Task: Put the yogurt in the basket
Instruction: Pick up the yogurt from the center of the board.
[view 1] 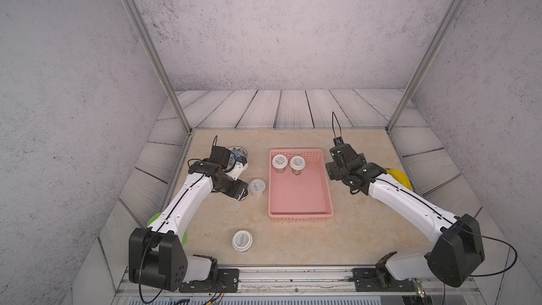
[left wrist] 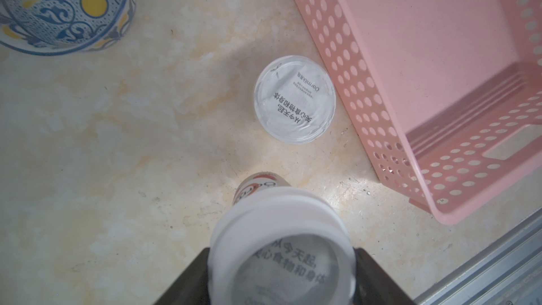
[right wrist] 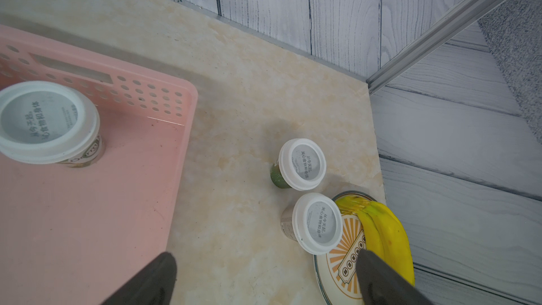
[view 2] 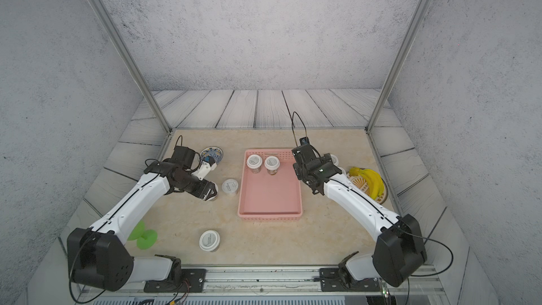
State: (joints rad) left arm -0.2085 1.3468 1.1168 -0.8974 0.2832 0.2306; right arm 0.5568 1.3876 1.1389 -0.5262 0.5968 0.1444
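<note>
Beige marbled counter (view 1: 293,239) inside grey-walled enclosure. Pink basket (view 1: 300,217) sits mid-counter; two yogurt cups (view 1: 279,161) (view 1: 297,163) stand upright at its far end, side by side. Left tool (left wrist: 281,255) is clenched on a yogurt cup (left wrist: 280,236) by its lid rim, dark fingers on either side, cup tilted. Another cup (view 1: 257,186) stands on the counter just beside the basket's left wall. One more (view 1: 242,240) stands near the front edge. Right tool (right wrist: 264,277) is released, jaws wide, grasping nothing, above the counter right of the basket. Two cups (right wrist: 302,164) (right wrist: 318,222) stand there, the nearer one touching the plate (right wrist: 337,268) with bananas (right wrist: 387,230). Blue-patterned bowl (left wrist: 64,7) sits far left.
</note>
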